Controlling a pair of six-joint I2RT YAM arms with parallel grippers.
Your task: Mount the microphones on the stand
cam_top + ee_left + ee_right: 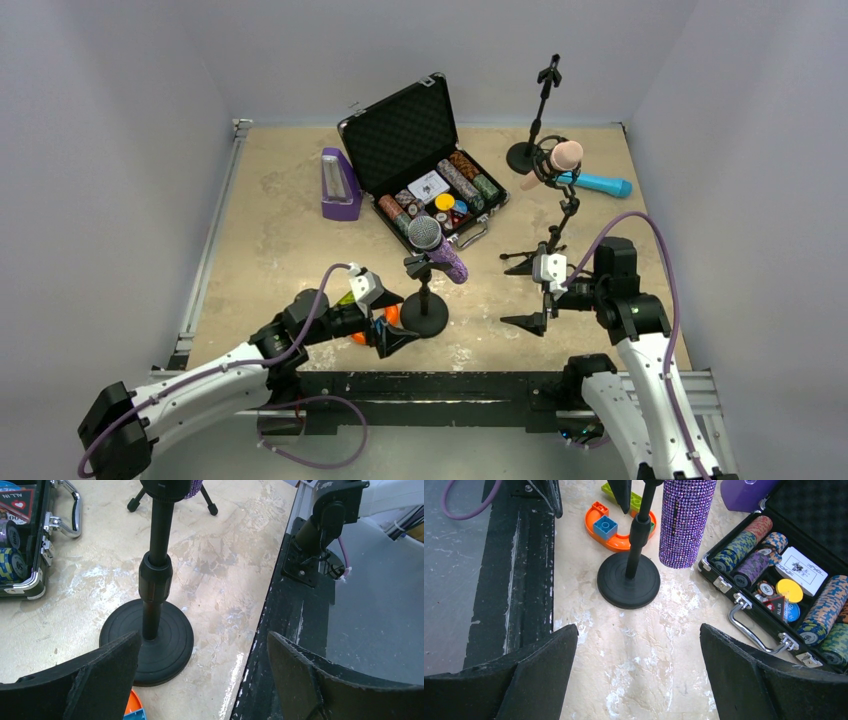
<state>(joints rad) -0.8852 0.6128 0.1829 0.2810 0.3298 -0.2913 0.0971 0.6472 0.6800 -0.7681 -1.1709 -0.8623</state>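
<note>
A glittery purple microphone [440, 250] with a silver mesh head sits tilted in the clip of a short round-base stand [424, 312]. Its purple body [686, 520] hangs beside that stand's pole [638, 535]. A pale pink microphone [555, 160] is held in the clip of a tripod stand [558, 220]. On the table at the back right lies a cyan-blue microphone [597, 183]. A third stand [541, 110] at the back has a bare clip. My left gripper [203, 637] is open, just left of the round base [147, 647]. My right gripper [639, 630] is open over bare table, holding nothing.
An open black case of poker chips [425, 165] stands at the back middle, with a purple metronome-shaped box [340, 185] to its left. An orange toy with blocks [609, 530] lies by the round-base stand. The black front rail [450, 385] runs along the near edge.
</note>
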